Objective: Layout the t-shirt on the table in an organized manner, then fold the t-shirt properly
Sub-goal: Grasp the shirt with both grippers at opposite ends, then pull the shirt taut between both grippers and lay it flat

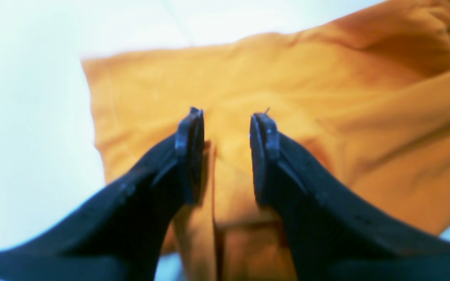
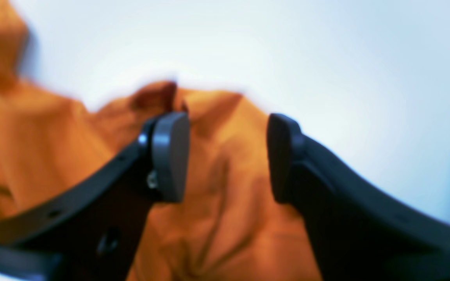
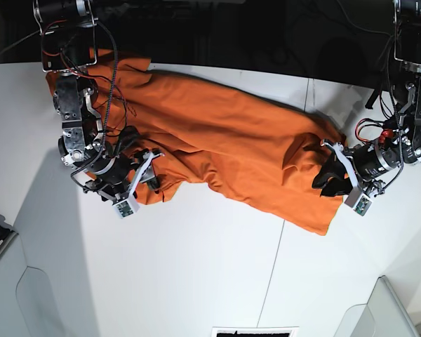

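Note:
The orange t-shirt [image 3: 224, 140] lies wrinkled and stretched slantwise across the white table [image 3: 196, 267], from the far left corner to the right middle. My left gripper [image 3: 328, 181] is above the shirt's right end. In the left wrist view its fingertips [image 1: 227, 117] stand apart, with a ridge of orange cloth [image 1: 326, 97] under them. My right gripper [image 3: 154, 177] is over the shirt's lower left edge. In the right wrist view it [image 2: 227, 119] is open wide above blurred folds of shirt [image 2: 225, 218], with nothing pinched.
A thin dark seam [image 3: 274, 246] crosses the table. Grey bins sit at the near left corner [image 3: 3, 281] and the near right corner [image 3: 393, 309]. A small dark-and-white panel [image 3: 252, 331] lies at the near edge. Cables hang along both arms.

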Robot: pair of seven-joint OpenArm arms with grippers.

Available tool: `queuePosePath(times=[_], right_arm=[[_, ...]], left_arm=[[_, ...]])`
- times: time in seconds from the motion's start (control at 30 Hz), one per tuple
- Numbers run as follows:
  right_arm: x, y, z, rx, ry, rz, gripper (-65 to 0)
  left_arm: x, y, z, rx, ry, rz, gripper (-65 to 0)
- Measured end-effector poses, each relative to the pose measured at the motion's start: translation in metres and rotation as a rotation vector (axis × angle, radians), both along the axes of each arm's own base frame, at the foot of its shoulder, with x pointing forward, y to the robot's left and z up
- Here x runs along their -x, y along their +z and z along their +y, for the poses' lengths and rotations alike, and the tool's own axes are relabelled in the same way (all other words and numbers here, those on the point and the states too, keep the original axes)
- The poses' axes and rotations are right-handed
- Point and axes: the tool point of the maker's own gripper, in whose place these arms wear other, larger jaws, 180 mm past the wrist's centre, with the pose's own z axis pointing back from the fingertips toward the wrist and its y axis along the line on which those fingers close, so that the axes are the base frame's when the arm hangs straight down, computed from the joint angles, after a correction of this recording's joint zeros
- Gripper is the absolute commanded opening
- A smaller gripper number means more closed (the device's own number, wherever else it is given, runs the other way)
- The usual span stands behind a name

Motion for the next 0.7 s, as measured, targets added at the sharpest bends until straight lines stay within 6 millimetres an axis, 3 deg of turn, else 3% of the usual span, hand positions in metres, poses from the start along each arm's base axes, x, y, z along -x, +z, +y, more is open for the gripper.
queuePosePath(times=[0.07,0.1,0.23,0.33,0.43,0.7], right_arm=[[0.002,-0.005,0.004,-0.016,0.014,0.011,-35.5],[0.002,-0.005,0.005,-0.017,0.014,0.013,-39.6],[0.003,-0.006,0.005,-0.025,0.015,0.013,-65.0],[-0.003,-0.002,0.003,-0.001,0.019,-0.005,-65.0],[-0.021,0.014,0.000,0.031,0.024,-0.070,-65.0],[-0.094,0.100,-0.015,0.089,-0.034,-0.293,-65.0]], left_arm=[[-0.013,-0.006,0.000,0.022,0.022,0.011,-43.5],[-0.019,-0.008,0.000,0.029,0.035,0.015,-43.5],[-0.023,-0.034,0.000,0.039,0.058,0.091,-43.5],[-0.015,-0.050,0.001,0.028,0.058,0.139,-43.5],[-0.016,-0.049,0.002,0.031,0.060,0.138,-43.5],[-0.015,-0.049,-0.001,0.035,0.038,0.138,-43.5]])
